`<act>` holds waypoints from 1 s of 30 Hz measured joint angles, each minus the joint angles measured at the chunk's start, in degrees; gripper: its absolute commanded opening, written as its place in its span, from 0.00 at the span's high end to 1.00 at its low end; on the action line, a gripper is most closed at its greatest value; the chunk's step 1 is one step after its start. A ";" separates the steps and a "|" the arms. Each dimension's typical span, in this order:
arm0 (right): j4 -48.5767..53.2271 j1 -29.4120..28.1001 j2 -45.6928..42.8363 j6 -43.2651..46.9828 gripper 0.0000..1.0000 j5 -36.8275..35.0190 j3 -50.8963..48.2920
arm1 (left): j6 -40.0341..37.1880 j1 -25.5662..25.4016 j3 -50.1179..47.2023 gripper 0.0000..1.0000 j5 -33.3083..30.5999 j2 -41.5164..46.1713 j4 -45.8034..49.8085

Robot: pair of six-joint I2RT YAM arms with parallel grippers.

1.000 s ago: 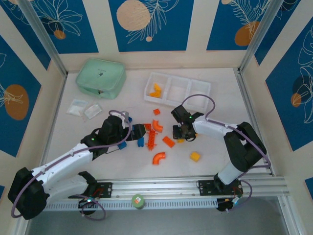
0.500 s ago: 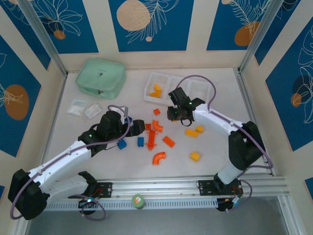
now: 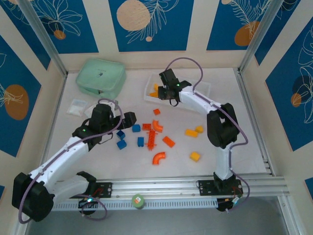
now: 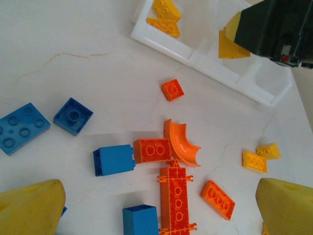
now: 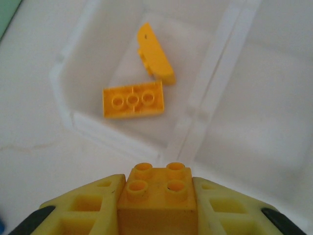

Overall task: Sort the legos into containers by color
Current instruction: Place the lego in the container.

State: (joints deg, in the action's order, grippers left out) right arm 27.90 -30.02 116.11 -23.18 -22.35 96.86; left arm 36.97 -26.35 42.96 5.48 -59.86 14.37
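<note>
Your right gripper (image 3: 165,92) has swung from the loose bricks (image 3: 154,134) to the tray (image 5: 208,93), jaws pinching a yellow brick (image 5: 157,193) beside the section holding yellows, seemingly ready to drop. The left gripper (image 3: 129,119) has its jaws spread, empty.

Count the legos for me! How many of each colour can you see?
blue legos: 6
red-orange legos: 6
yellow legos: 6 (3 on the table, 2 in the tray, 1 in the right gripper)
total: 18
</note>
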 measured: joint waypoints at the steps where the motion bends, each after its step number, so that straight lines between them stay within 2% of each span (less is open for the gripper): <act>1: 0.02 0.22 1.68 0.33 0.73 -0.02 1.92 | -0.04 0.50 0.13 0.01 0.22 -0.37 0.00; 14: 4.81 1.66 19.32 2.95 0.71 -1.49 28.30 | -1.60 3.21 2.21 0.01 1.77 -4.15 -0.22; 15: 5.20 1.70 20.46 3.26 0.68 -1.51 30.08 | -1.75 3.26 2.32 0.01 1.84 -4.31 -0.22; 17: 6.08 1.92 22.36 3.78 0.54 -1.57 32.65 | -1.99 3.37 2.62 0.01 1.99 -4.59 -0.28; 19: 6.91 1.95 23.23 4.04 0.41 -1.70 33.59 | -2.25 3.39 2.73 0.01 2.01 -4.74 -0.26; 20: 7.50 1.99 23.50 4.39 0.38 -1.73 33.99 | -2.43 3.39 2.78 0.01 2.01 -4.83 -0.28; 26: 8.74 2.01 22.36 5.03 0.34 -1.46 33.20 | -2.60 3.48 2.93 0.01 2.89 -4.87 -0.22; 30: 7.37 1.86 14.32 4.94 0.30 -0.44 21.92 | -2.54 3.48 2.93 0.01 4.09 -4.70 -0.22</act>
State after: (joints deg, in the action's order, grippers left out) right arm 35.27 -28.16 130.43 -18.24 -22.79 118.78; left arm 34.44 -22.87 45.89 9.56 -64.55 14.15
